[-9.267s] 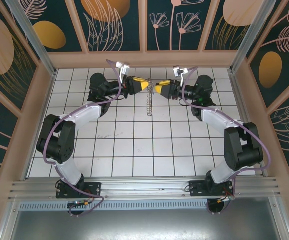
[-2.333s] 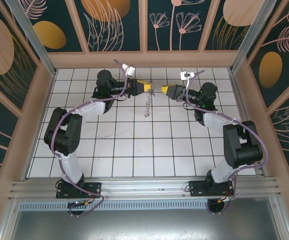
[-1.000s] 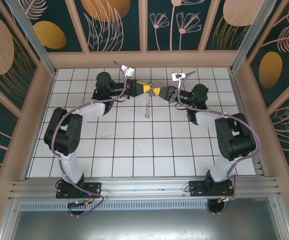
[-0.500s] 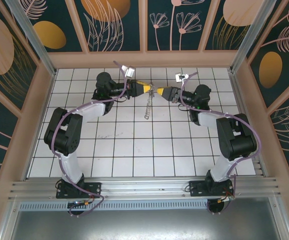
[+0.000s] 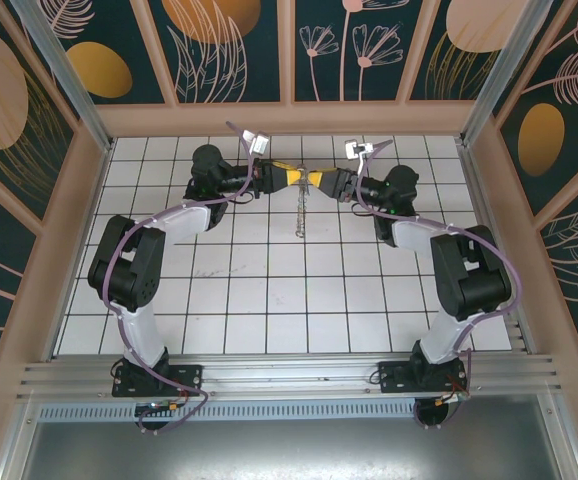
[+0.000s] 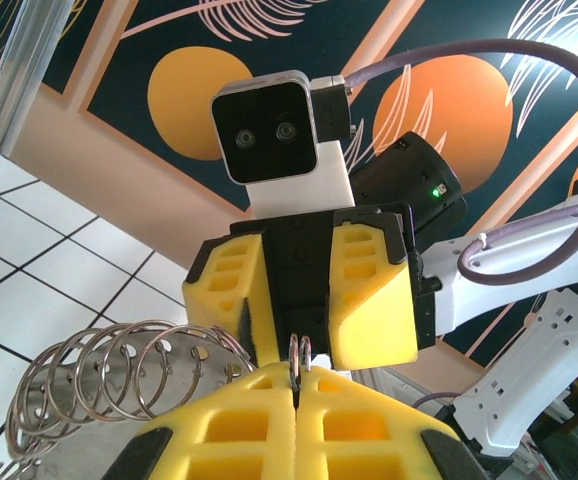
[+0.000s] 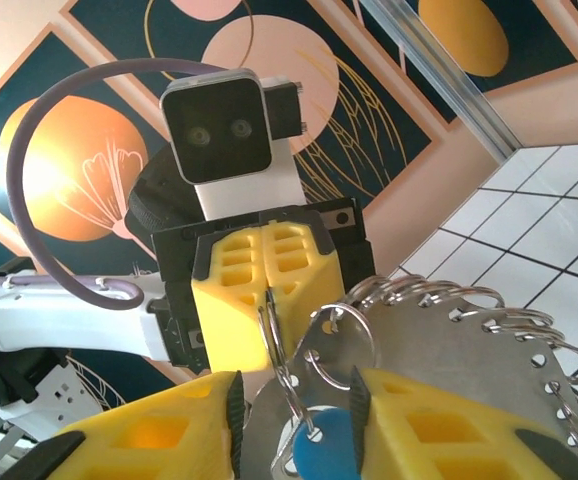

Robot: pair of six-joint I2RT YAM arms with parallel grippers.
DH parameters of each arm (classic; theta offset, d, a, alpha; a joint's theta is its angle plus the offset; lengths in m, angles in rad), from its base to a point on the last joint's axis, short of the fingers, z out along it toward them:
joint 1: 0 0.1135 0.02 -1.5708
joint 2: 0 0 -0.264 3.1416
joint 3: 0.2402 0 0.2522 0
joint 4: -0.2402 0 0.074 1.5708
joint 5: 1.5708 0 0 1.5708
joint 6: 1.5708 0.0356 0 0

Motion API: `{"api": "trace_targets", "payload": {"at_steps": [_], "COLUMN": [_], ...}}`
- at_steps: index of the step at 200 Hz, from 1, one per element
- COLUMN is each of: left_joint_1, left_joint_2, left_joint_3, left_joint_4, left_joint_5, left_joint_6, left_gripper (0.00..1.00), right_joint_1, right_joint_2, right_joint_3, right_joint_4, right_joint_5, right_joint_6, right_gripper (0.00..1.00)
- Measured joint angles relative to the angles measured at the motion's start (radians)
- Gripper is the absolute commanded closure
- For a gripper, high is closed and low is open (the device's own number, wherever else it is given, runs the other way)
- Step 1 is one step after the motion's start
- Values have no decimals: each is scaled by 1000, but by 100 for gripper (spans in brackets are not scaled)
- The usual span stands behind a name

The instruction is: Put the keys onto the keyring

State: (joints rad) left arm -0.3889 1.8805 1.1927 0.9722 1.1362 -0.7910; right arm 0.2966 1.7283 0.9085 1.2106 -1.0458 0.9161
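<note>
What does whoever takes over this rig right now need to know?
Left gripper: shut on a thin ring of the keyring, which hangs below it.
Right gripper: open, facing the left one, with the blue key between its fingers.
Done: the key is at the held ring. The ring crosses the key's head, but I cannot tell if it is threaded.
Left: confirm threading, finish it if needed, then release.
</note>
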Motion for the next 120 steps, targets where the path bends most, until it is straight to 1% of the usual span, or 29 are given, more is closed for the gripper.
{"api": "trace_targets", "payload": {"at_steps": [44, 76, 120], "left_joint_1": [0, -1, -5], "left_joint_2": [0, 0, 0], "left_joint_3": [0, 0, -3], "left_joint_4": [13, 13, 19], "left_joint_5": [-11, -12, -21], "left_joint_6": [-1, -3, -12], "left_gripper": [100, 100, 100], "right_joint_1": [3, 4, 12], "right_joint_2": [20, 20, 20], "right_joint_3": [-3, -25, -41], "right_joint_4": [57, 93, 99], "right_joint_5": [-8, -9, -4], "right_joint_6": [45, 60, 63], "right_gripper": [100, 100, 100]}}
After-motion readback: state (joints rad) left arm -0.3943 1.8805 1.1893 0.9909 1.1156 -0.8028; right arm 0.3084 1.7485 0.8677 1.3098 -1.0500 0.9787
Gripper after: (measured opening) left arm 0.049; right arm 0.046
